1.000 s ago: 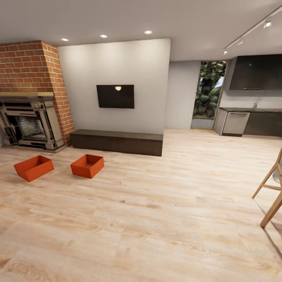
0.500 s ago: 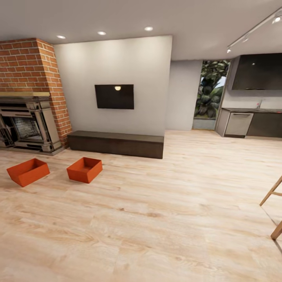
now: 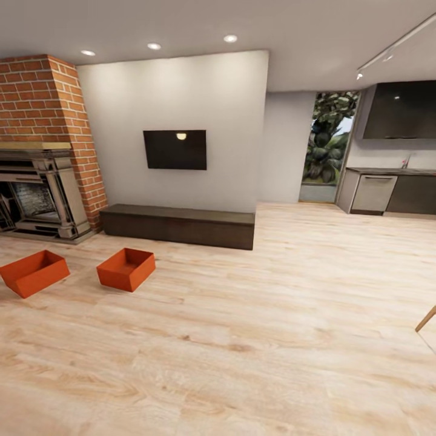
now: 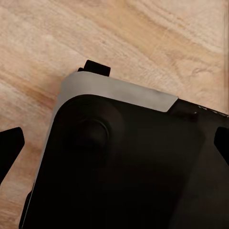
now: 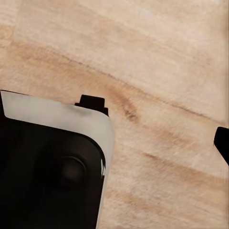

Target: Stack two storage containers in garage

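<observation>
Head view showed you the two storage containers on the living room's wood-plank floor (image 3: 254, 339): one (image 3: 33, 272) before the brick fireplace (image 3: 42, 188), the other (image 3: 126, 268) just beside it, near the low dark bench (image 3: 178, 224). Neither was lifted; you were at the approach step, and next needed to drive closer, turning left. Left wrist view gave dark finger tips (image 4: 9, 148) set wide apart over the robot's base (image 4: 124, 162), holding nothing. Right wrist view gave one tip (image 5: 222, 140) at the edge; I cannot tell that opening.
</observation>
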Tool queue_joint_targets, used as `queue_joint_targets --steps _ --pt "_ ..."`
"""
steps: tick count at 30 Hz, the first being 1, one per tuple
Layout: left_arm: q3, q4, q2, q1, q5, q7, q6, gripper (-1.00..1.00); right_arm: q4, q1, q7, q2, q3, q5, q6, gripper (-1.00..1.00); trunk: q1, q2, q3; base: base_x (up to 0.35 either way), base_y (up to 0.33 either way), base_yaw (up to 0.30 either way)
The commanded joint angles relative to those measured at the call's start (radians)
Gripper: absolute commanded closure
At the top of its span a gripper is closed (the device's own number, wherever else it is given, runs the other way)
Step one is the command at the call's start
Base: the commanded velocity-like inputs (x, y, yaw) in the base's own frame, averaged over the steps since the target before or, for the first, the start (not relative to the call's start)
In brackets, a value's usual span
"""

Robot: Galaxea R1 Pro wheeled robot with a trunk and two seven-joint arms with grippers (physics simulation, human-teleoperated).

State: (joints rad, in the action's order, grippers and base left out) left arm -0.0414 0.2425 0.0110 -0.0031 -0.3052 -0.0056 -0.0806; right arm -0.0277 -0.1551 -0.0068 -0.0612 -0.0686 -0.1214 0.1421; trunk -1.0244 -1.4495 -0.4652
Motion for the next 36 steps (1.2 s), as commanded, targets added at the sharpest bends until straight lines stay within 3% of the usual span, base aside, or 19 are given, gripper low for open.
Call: queue_joint_targets --steps 1,36 --pt "-0.004 0.002 0.0 0.0 -0.004 -0.001 -0.007 -1.0 -0.003 -0.001 -0.001 0.0 -0.006 -0.004 0.006 -1.0 -0.001 0.0 -0.001 0.325 0.0 0.0" --pt "-0.005 0.001 0.001 0.0 -0.005 -0.001 -0.007 -1.0 -0.003 -0.001 0.001 -0.002 -0.004 0.006 -0.001 -1.0 -0.001 0.0 -0.001 0.325 0.0 0.0"
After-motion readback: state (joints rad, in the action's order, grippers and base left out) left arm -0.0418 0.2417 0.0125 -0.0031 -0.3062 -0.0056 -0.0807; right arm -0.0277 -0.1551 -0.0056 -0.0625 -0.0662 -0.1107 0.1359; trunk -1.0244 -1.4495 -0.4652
